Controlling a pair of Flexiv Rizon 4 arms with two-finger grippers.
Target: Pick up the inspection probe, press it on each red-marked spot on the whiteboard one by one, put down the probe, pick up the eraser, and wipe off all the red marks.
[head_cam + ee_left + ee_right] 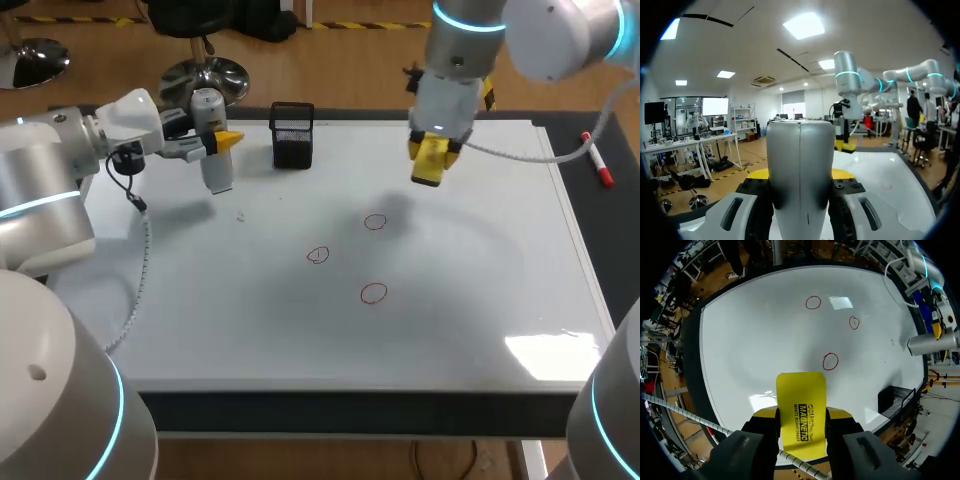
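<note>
The left claw [222, 143] is clenched on the inspection probe [216, 165], a grey-white cylinder held upright over the far left part of the whiteboard [470, 300]; I cannot tell whether its lower end touches the board. Just right of it, a black mesh holder [292, 135] stands at the board's far edge. Towards the middle lie the left red mark [318, 255], the far red mark [375, 222] and the near red mark [373, 292], all apart. Above the board, just beyond the far red mark, the right claw [430, 160] grasps the yellow eraser [801, 410]. A red marker [598, 162] lies on the dark worktop [600, 240] beside the board's right edge.
</note>
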